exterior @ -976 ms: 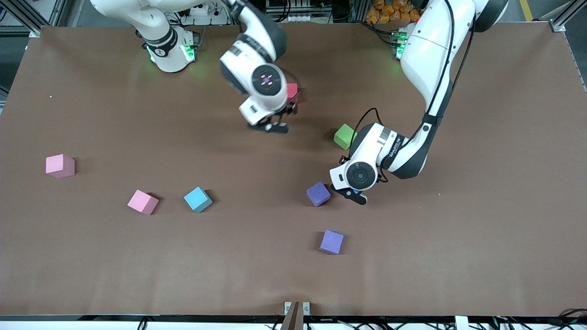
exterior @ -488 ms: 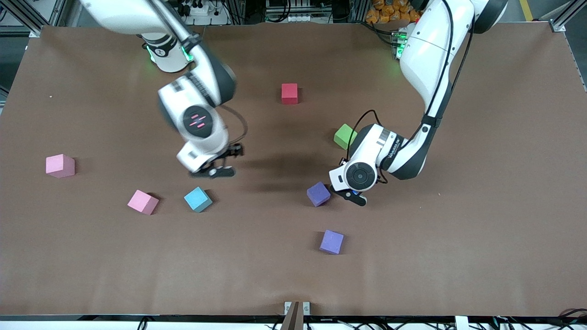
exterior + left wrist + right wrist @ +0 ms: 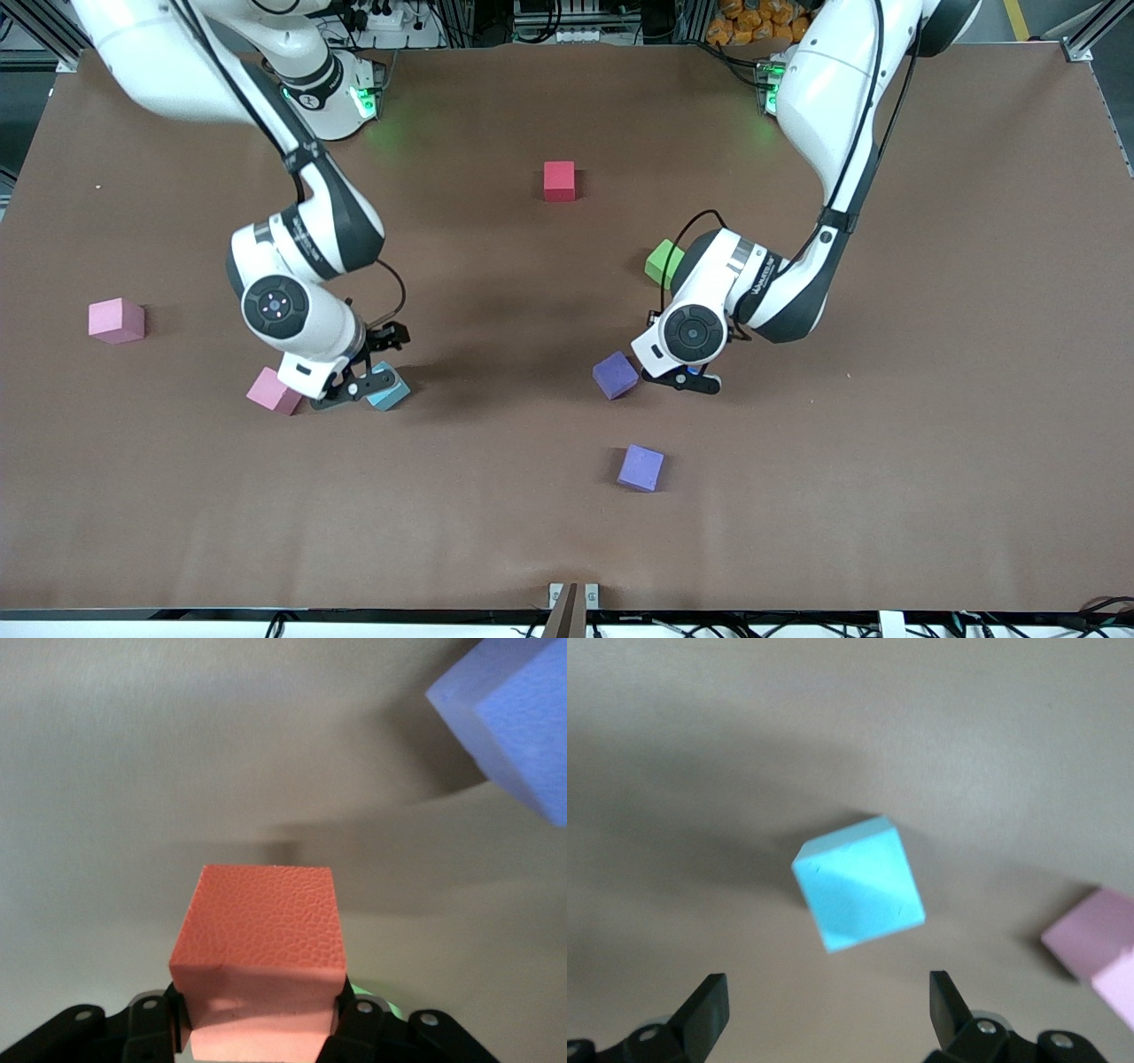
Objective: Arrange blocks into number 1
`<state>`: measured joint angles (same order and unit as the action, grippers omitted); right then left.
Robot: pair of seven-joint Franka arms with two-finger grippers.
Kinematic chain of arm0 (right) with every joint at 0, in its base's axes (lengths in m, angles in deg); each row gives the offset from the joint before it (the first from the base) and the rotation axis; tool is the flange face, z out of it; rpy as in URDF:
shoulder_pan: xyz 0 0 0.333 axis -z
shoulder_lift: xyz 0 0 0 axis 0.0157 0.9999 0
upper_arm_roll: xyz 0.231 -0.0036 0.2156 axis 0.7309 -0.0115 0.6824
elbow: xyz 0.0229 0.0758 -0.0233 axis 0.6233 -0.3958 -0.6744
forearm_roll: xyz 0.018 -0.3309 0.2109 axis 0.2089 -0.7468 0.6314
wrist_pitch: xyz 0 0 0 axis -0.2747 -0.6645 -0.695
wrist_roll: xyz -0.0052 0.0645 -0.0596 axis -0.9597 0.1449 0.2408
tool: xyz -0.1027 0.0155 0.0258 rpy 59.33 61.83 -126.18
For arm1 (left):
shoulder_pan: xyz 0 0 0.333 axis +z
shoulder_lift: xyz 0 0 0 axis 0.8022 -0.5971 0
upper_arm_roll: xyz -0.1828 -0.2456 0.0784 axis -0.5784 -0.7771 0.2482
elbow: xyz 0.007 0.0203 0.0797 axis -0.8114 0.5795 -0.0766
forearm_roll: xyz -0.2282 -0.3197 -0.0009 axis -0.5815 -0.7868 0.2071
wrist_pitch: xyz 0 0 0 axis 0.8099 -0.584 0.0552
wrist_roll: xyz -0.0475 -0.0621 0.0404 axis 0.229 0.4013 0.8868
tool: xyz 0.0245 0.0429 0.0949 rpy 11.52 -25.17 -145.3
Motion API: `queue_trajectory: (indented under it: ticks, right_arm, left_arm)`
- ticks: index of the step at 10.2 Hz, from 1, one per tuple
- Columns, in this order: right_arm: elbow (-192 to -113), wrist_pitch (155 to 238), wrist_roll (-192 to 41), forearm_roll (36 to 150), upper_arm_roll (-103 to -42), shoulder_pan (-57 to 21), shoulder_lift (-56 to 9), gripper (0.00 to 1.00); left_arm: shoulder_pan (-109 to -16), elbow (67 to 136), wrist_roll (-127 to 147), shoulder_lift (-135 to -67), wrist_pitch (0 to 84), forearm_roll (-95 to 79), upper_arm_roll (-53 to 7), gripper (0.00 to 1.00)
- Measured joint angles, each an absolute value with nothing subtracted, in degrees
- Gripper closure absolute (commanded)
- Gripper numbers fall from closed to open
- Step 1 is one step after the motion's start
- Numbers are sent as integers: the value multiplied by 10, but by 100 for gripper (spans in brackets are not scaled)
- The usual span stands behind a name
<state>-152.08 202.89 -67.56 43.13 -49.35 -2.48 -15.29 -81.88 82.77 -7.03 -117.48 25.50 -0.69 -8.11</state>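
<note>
My left gripper (image 3: 687, 379) is shut on the orange block (image 3: 257, 943), low over the table beside a purple block (image 3: 615, 375); the front view hides the orange block. In its wrist view my left gripper (image 3: 261, 1020) clamps the cube from both sides. My right gripper (image 3: 359, 379) hangs open just above the light blue block (image 3: 390, 392), which lies tilted ahead of the spread fingers (image 3: 704, 1010) of my right gripper (image 3: 824, 1014). A pink block (image 3: 271, 392) lies close beside it. The red block (image 3: 559, 181) sits near the bases. The green block (image 3: 661, 262) peeks out by the left arm.
A second pink block (image 3: 116, 320) lies toward the right arm's end of the table. A second purple block (image 3: 640, 468) sits nearer the front camera than the first, which also shows in the left wrist view as a purple block (image 3: 514, 735). The pink block (image 3: 1094, 943) is close to my right gripper.
My right arm swung away from the red block, came down and now hovers open over the light blue block. My left gripper shifted only slightly and has now closed on the orange block.
</note>
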Motion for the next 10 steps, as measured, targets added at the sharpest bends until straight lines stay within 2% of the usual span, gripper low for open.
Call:
queue_trajectory:
  ticks: [4, 8, 9, 10]
  right_arm:
    - [-1500, 2079, -702, 402, -493, -21, -105, 0]
    - [-1499, 2103, -724, 399, -492, -21, -84, 0]
    - [-1499, 2112, -726, 397, -492, -21, -77, 18]
    - [-1500, 2119, -733, 394, -492, -21, -71, 52]
  left_arm:
    - [-831, 823, -197, -1161, 242, -83, -99, 45]
    - [-894, 825, -261, -1166, 266, -117, -107, 45]
    - [-912, 826, -272, -1170, 278, -120, -107, 46]
    - [-927, 827, -276, -1175, 290, -124, -108, 46]
